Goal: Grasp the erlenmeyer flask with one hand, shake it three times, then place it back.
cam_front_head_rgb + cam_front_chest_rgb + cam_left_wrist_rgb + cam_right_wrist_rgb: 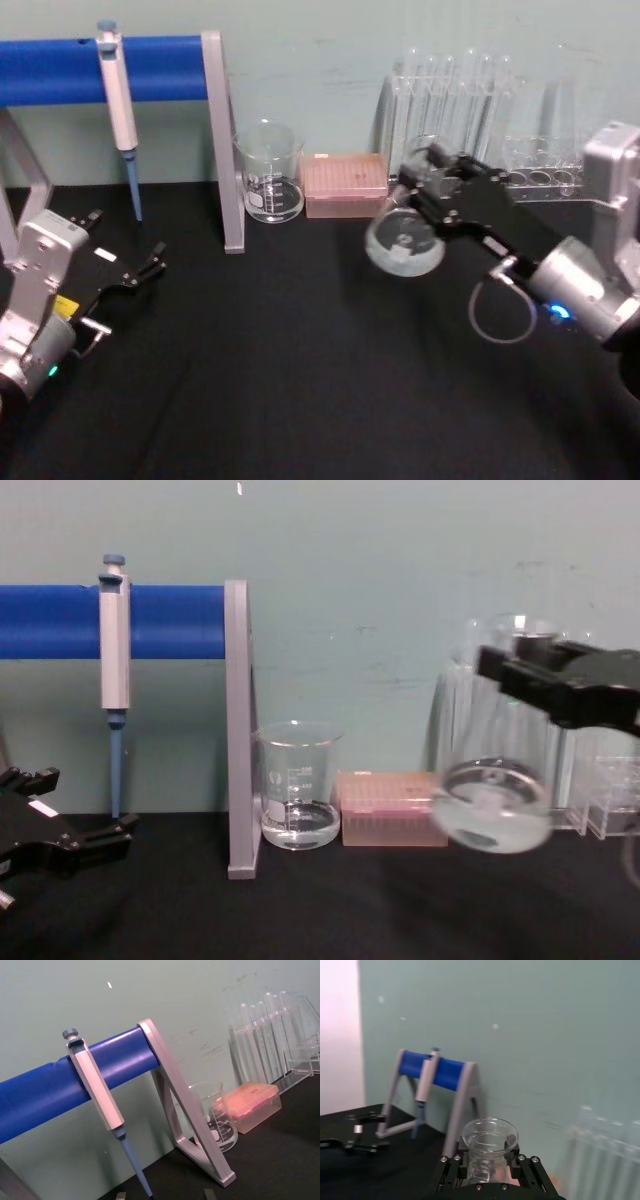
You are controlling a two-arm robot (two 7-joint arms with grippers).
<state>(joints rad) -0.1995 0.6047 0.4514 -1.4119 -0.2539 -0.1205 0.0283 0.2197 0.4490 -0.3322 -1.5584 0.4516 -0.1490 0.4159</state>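
OK, flask (404, 243) in my right pincer (430, 170): clear glass, smooth, glossy. Pincer's matt blk, its wrist (575, 285) silver metal. Under it, table cover (300, 380): blk cloth, matt. Then beaker (269, 172): shiny glass. Next, tip box (344, 184): pinkish transl. plastic.

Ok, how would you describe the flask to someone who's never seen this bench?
Look right of the blue bar stand, past the beaker and the pink box, in front of the test tube rack. The flask is there, clamped by its neck in the right gripper and tilted. It alone is cone-shaped with a wide round base; the beaker is straight-sided.
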